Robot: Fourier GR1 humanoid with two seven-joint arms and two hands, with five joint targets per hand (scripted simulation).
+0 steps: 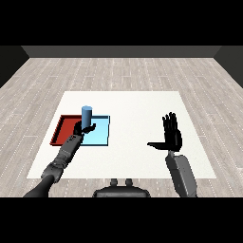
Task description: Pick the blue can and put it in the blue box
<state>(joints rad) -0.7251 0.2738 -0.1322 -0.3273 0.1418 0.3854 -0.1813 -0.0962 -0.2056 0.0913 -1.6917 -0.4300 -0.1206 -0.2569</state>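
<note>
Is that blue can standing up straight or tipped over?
Upright. The blue can stands vertical with its round top facing up, the left hand curled round its base, over the light blue tray.

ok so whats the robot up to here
The robot's left hand is curled round an upright blue cylindrical can, holding it at the seam between the flat red tray and the flat light blue tray. Whether the can rests on a tray is unclear. The right hand is open above the white table, holding nothing.
</note>
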